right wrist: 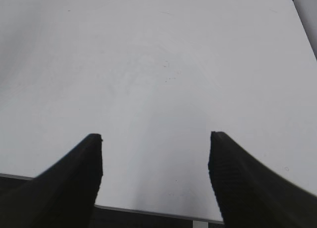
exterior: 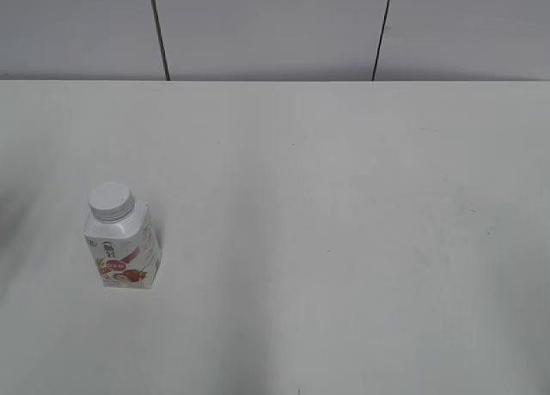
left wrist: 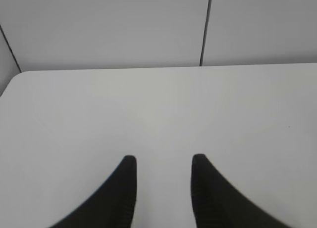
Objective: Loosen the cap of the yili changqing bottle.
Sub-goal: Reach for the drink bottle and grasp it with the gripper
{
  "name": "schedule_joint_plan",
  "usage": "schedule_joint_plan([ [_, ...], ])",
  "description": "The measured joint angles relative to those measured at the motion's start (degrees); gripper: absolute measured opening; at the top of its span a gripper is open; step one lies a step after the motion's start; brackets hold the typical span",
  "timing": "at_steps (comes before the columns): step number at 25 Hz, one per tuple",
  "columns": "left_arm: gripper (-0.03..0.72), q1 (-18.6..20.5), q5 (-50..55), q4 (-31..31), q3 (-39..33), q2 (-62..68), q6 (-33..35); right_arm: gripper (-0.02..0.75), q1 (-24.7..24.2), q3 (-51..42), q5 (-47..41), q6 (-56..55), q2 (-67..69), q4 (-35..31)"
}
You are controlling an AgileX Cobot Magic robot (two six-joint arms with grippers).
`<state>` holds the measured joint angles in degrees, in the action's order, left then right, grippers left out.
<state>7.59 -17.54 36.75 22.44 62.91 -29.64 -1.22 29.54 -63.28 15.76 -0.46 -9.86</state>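
Standing upright — one bottle (exterior: pixel 123 251), one cap (exterior: pixel 112 201); both claws parted.

My exterior camera looks down at a slant across the white surface (exterior: pixel 344 240) toward the panelled wall (exterior: pixel 275 26), from well back; the bottle (exterior: pixel 122 240) stands at its lower left. My left wrist camera sits low behind my left claw (left wrist: pixel 161 163), facing forward over the surface to the same wall (left wrist: pixel 109 25), with a rounded corner of the surface at its left. My right wrist camera tilts more steeply down past my right claw (right wrist: pixel 156 139), near the surface's edge. All three views share the bare surface; only the exterior one shows the bottle.
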Motion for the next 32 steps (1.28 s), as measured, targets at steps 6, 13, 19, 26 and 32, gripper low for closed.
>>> schedule_joint_plan([
  [6, 0.240, 14.14, -12.96, 17.42, -1.49, 5.63, -10.92, 0.532, 0.00, 0.00, 0.00, 0.00, 0.00, 0.00],
  [13, 0.240, 26.73, -33.56, 38.44, -1.49, 10.59, -17.35, 0.532, 0.00, 0.00, 0.00, 0.00, 0.00, 0.00],
  [19, 0.240, 27.82, -38.93, 45.07, -1.49, 13.13, -17.72, 0.532, 0.00, 0.00, 0.00, 0.00, 0.00, 0.00],
  [26, 0.240, 29.14, -41.71, 51.56, -1.49, 13.84, -17.72, 0.532, 0.00, 0.00, 0.00, 0.00, 0.00, 0.00],
  [32, 0.288, 30.98, -45.81, 58.56, -0.73, 19.86, -17.72, 0.532, 0.00, 0.00, 0.00, 0.00, 0.00, 0.00],
])
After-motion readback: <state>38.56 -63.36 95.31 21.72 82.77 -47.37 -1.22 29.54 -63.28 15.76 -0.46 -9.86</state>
